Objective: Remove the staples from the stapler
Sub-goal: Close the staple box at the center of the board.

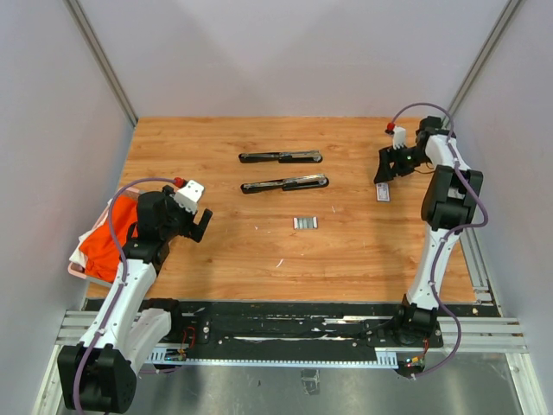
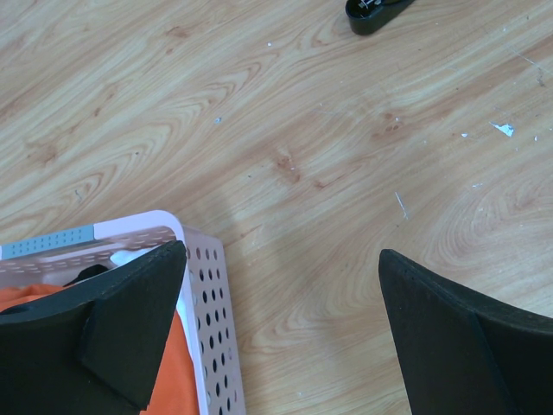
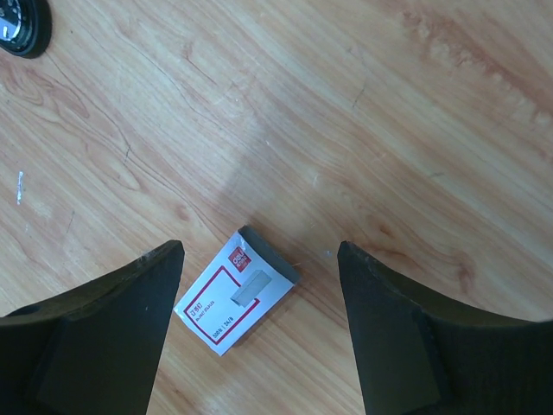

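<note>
The left gripper (image 1: 198, 220) stood wide open and empty at the centre left of the top view, hanging just inside the table's (image 1: 259, 268) left edge. The right gripper (image 1: 385, 169) was also spread wide with nothing in it, in the upper right of that view, directly above a small white box (image 1: 382, 192) with red print.

The staples (image 1: 305, 223) lay loose on the wood near the middle of the top view, well apart from both grippers. Above them two black staplers lay opened out flat, the upper stapler (image 1: 280, 157) and the lower stapler (image 1: 285, 183), roughly parallel.

Only the top view showed the staples and both staplers whole. The left wrist view showed bare wood between the dark fingers (image 2: 130, 328), the corner of a pale perforated basket (image 2: 207, 294) holding orange cloth (image 2: 177, 372) at the lower left, and a black stapler tip (image 2: 376, 13) at the top edge, probably the lower stapler's. The right wrist view showed the white box (image 3: 238, 298) lying flat between the fingers (image 3: 104, 346), touching neither, with its print too small to read. A black rounded object (image 3: 22, 26) sat in that view's upper left corner.
</note>
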You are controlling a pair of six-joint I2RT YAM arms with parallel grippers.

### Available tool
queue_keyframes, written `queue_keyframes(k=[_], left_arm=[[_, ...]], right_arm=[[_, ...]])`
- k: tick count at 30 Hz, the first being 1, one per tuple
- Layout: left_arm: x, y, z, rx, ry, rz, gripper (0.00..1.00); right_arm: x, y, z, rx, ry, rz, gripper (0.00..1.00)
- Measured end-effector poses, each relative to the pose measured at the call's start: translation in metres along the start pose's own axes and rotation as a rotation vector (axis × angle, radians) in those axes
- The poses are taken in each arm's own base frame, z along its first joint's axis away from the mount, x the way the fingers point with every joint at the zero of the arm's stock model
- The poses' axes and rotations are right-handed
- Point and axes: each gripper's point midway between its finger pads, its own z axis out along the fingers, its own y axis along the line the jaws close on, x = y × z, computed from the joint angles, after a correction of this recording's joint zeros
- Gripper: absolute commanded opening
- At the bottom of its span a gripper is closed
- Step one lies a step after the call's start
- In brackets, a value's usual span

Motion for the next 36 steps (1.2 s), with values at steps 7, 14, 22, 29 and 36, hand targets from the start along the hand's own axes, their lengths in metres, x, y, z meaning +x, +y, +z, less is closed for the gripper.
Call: queue_keyframes(k=[7, 14, 22, 29, 36], left_arm=[[0.0, 0.0, 0.0, 0.0, 0.0, 0.0, 0.98], [0.0, 0.0, 0.0, 0.001, -0.001, 0.0, 0.98], [-0.001, -0.003, 0.0, 0.017, -0.008, 0.002, 0.98], [0.005, -0.022, 0.008, 0.138, 0.01, 0.018, 0.98], [0.007, -0.037, 0.026, 0.267, 0.07, -0.006, 0.98]], right_arm=[[0.018, 0.003, 0.001, 0.05, 0.049, 0.062, 0.77], [0.03, 0.025, 0.002, 0.056, 0.082, 0.076, 0.78], [0.032, 0.064, 0.02, -0.002, 0.129, -0.001, 0.78], [0.033, 0.103, 0.037, -0.085, 0.179, -0.146, 0.77], [0.047, 0.142, 0.042, -0.157, 0.238, -0.227, 0.81]])
